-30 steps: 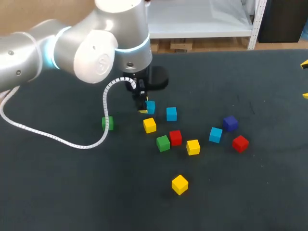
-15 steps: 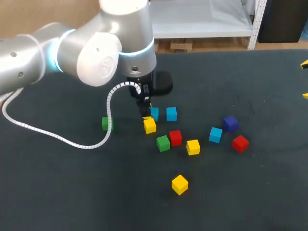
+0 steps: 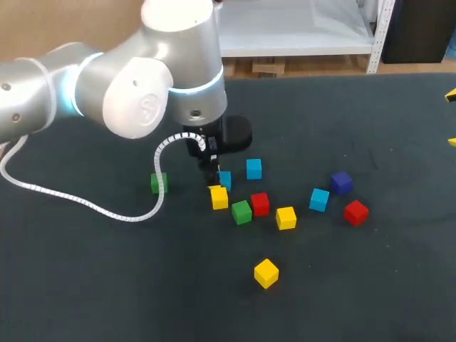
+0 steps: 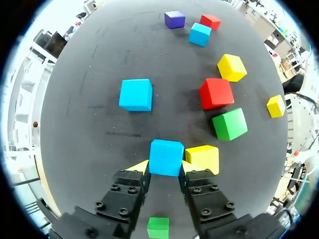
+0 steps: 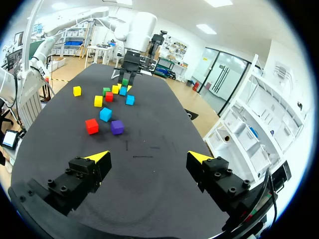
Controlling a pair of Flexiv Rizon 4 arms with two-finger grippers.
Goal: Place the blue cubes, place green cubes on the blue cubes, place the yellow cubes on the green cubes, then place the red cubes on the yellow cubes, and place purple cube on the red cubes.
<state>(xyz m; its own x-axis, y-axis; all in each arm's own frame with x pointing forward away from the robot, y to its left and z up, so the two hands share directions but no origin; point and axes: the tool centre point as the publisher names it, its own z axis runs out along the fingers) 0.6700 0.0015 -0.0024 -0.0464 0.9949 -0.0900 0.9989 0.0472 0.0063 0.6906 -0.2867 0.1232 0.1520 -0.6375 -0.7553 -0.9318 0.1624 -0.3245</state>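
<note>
Green sat furthest to the left: a lone green cube lay behind the left gripper, apart from the other cubes. The left gripper itself was closed to cube width, its two yellow tips pressed against opposite flat faces of the held blue cube, so that cube lay squarely between the fingers, low at the table. Being a cube, it had no long axis to line up.

Just beside the gripper's right finger, a yellow cube sat touching or all but touching the held blue cube, which looked likely to crowd that finger when it opened. Ahead of the fingers and off to the left, with bare table between, stood the second blue cube. Setting the held one down next to it would probably call for a push forward and to the left. The third blue cube lay far ahead and off to the right.

Well apart from all the cubes, the right gripper hung wide open with nothing between its tips, so the left arm was plainly the nearer one.
</note>
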